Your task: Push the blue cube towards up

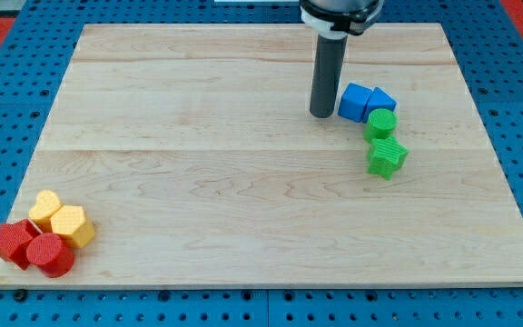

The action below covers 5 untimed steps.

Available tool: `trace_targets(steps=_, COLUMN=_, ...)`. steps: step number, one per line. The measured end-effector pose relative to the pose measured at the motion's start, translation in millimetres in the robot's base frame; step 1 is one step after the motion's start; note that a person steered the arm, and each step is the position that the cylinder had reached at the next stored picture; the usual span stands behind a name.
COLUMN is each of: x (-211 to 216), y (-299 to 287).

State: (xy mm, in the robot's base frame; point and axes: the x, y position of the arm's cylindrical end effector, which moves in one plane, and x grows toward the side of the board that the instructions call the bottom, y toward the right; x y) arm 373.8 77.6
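Right now my tip [321, 113] rests on the desk [243, 182] just beside the left face of the blue cube [354, 102], close enough that they look to be touching, though I cannot tell for sure. No fingers exist on this rod, so there is nothing to be wide, narrow or holding.

The blue cube sits in the upper right part of the desk. Touching its right side is a second blue block [382, 100], whose shape I cannot make out well. A green cylinder [380, 123] presses up against both from below, and a green star [387, 156] lies just under that. Well apart, at the view's bottom left corner, sit a yellow heart [45, 208], a yellow block [71, 225], a red block [14, 242] and a red cylinder [51, 255].

By my judgement the approach step is in hand: the tip stands at the cube's side, not under it, so a push from here would send it towards the view's right. The next move calls for bringing the tip round below the cube, then driving towards the view's top. The green cylinder crowds the cube's lower right, so the tip should come in at the lower left to avoid shoving the neighbours along.
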Motion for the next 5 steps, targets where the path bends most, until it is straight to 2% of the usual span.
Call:
trace_targets(steps=2, x=-14.6, y=29.0)
trace_targets(steps=5, x=-29.9, y=34.0)
